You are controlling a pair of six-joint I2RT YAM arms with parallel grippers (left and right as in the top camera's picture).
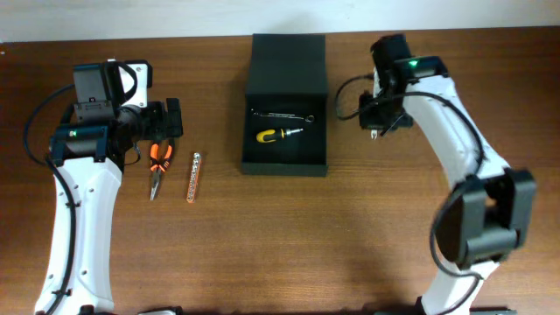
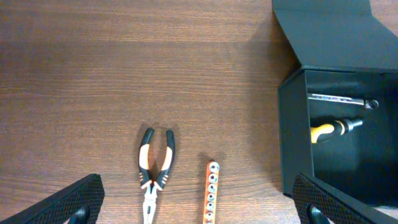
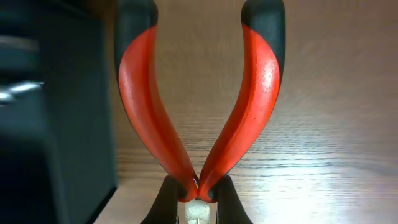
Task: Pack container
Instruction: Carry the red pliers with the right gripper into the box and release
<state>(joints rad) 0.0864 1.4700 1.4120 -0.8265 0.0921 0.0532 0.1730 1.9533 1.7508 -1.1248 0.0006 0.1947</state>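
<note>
Red-handled cutters [image 3: 198,112] are dangling from the right gripper [image 3: 196,200], jaws pinching the head end, just right of the container [image 1: 284,162]. I reckon those splayed handles are risking catching its wall. The left gripper [image 2: 200,198] is hanging with jaws spread.

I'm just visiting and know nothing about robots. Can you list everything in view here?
container: one, dark green-black, table centre, lid open.
screwdriver: one, yellow and black, inside container.
slim metal tool: one, silver, inside container.
orange-handled pliers: one, orange and black, on table left of container.
bit holder strip: one, orange, beside orange-handled pliers.
red-handled pliers: one, red and black, held right of container.
table: one, brown wood.
left arm: one, white, jaws open.
right arm: one, white, jaws gripping red-handled pliers.
</note>
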